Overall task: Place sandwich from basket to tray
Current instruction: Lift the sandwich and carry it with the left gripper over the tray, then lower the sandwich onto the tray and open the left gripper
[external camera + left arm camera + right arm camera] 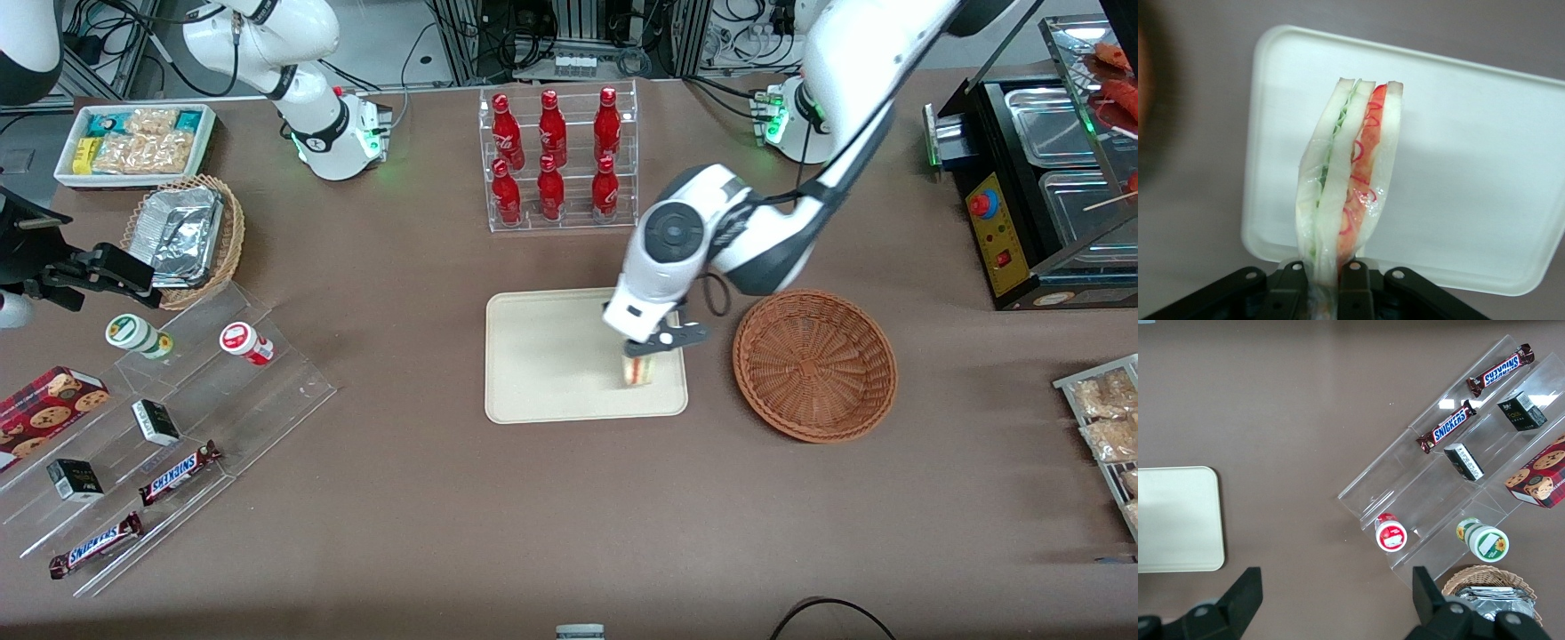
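Observation:
My left gripper (642, 352) is shut on the clear-wrapped sandwich (637, 369) and holds it over the cream-beige tray (551, 356), near the tray edge closest to the basket. In the left wrist view the sandwich (1348, 180) hangs from the gripper (1327, 280) with its red and cream layers showing, the tray (1471, 167) beneath it. Whether the sandwich touches the tray I cannot tell. The round reddish-brown wicker basket (813, 364) stands beside the tray, toward the working arm's end, with nothing in it.
A clear rack of red bottles (556, 160) stands farther from the front camera than the tray. A tan wicker basket with foil containers (187, 236) and clear shelves of snacks (151, 444) lie toward the parked arm's end. A black appliance (1040, 178) stands toward the working arm's end.

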Action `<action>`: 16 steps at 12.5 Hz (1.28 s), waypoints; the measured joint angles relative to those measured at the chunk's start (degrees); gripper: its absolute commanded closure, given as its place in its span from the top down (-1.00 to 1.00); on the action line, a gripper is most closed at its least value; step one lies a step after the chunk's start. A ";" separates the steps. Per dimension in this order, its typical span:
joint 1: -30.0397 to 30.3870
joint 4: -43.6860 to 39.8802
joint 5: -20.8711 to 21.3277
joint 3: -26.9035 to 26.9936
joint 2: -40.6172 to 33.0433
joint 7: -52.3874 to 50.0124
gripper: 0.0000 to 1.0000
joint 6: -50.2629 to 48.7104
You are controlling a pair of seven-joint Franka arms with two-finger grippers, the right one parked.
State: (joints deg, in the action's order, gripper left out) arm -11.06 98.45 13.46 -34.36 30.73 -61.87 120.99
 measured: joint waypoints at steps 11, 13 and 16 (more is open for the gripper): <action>-7.88 -11.28 9.62 0.05 14.07 -14.59 -0.72 0.32; -7.98 -11.91 9.62 0.06 15.17 -14.83 0.99 0.32; -8.00 -12.71 9.60 -0.02 15.55 -15.42 1.00 0.31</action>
State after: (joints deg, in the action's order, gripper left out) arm -19.06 85.74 23.06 -34.38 46.28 -77.29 121.30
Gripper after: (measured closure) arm 0.564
